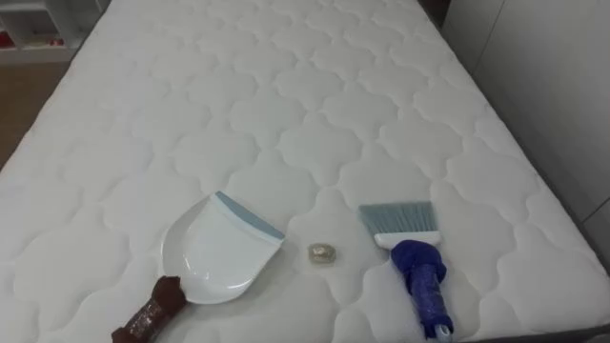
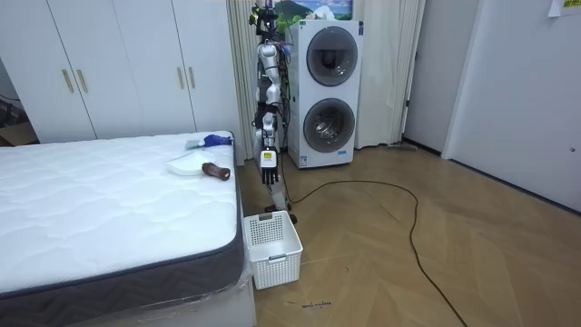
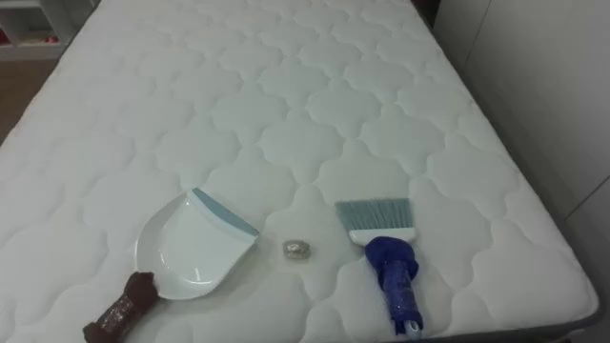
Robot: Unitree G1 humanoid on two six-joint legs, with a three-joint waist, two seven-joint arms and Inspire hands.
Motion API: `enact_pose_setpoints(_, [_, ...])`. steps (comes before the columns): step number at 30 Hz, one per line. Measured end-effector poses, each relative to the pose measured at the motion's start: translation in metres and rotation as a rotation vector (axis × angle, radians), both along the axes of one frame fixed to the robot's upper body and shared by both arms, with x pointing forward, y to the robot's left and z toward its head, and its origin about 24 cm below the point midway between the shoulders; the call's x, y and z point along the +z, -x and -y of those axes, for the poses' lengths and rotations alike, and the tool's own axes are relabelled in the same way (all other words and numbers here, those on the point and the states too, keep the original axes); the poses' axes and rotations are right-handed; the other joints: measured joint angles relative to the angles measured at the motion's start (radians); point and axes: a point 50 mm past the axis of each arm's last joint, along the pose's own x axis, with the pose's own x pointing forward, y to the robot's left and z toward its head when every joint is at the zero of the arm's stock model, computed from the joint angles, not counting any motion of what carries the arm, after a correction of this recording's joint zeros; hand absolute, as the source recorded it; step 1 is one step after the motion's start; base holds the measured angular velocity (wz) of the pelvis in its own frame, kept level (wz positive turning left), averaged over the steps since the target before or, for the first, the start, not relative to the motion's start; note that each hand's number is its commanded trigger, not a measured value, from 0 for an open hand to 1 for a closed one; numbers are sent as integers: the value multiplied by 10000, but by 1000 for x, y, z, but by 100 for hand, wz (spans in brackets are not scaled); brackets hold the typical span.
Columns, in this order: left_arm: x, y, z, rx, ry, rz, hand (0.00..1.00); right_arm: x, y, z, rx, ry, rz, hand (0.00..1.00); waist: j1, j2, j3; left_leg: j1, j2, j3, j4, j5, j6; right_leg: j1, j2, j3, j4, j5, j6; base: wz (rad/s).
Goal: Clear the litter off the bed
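A small scrap (image 1: 322, 252) lies on the bed (image 1: 286, 95), with the dustpan (image 1: 214, 252) at its 9 o'clock and the brush (image 1: 412, 262) at 3, handle running toward 6. The right hand is likely nearer the brush. Whether the hands (image 2: 265, 150) are apart or together, I cannot tell.

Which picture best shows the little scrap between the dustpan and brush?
The left eye view: the scrap lies close, between dustpan and brush. The right eye view shows it much the same; in the room view it is too small to tell.
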Motion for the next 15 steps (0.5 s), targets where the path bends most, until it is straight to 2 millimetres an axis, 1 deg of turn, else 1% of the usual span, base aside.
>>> enact_pose_setpoints(15, [0, -4, -1, -68, -274, 337, 0, 0, -2, 2, -42, 276, 183, 0, -19, -1, 4, -33, -1, 3, -3, 0, 0, 19, 0, -29, 24, -1, 0, 0])
